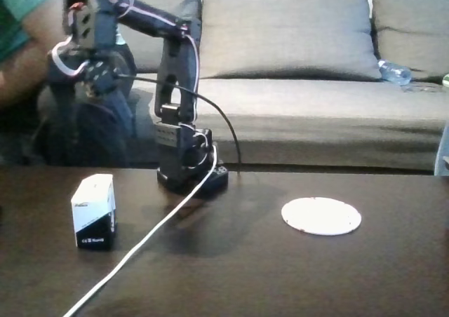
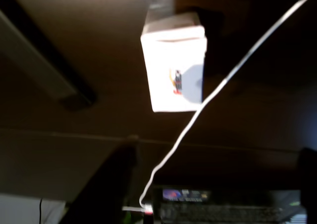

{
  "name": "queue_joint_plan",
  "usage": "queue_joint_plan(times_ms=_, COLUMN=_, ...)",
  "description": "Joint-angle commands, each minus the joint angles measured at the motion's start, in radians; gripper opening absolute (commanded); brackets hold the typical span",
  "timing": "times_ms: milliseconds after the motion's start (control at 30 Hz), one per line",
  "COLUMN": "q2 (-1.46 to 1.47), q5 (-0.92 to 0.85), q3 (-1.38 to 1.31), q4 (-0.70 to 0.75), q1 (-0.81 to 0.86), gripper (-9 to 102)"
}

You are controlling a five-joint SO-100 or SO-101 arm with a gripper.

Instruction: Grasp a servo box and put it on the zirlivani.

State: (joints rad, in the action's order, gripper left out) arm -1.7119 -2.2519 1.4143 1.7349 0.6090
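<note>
The servo box (image 1: 93,210) stands upright on the dark table at the left of the fixed view, white on top and black below. The wrist view looks down on the same servo box (image 2: 173,68), whose white top face carries a small print. The zirlivani (image 1: 321,216), a flat white disc, lies on the table to the right, well apart from the box. My gripper (image 1: 98,78) hangs high at the upper left, above and behind the box and touching nothing. It is dark and blurred, so its jaws cannot be made out.
A white cable (image 1: 151,233) runs from the arm's base (image 1: 191,175) to the table's front edge, passing right of the box; the wrist view shows the cable (image 2: 198,110) too. A person's arm (image 1: 21,57) is at the far left. A grey sofa (image 1: 295,85) stands behind the table.
</note>
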Motion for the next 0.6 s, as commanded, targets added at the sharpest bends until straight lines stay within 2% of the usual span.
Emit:
queue_joint_plan(times_ms=0, q2=0.080, q5=-0.009, q3=-0.104, q4=0.038, q1=0.035, gripper=40)
queue_joint_plan(times_ms=267, q2=0.382, q5=0.034, q3=-0.383, q4=0.046, q1=0.069, gripper=40)
queue_joint_plan(times_ms=567, q2=0.405, q5=0.029, q3=-0.377, q4=0.055, q1=0.032, gripper=40)
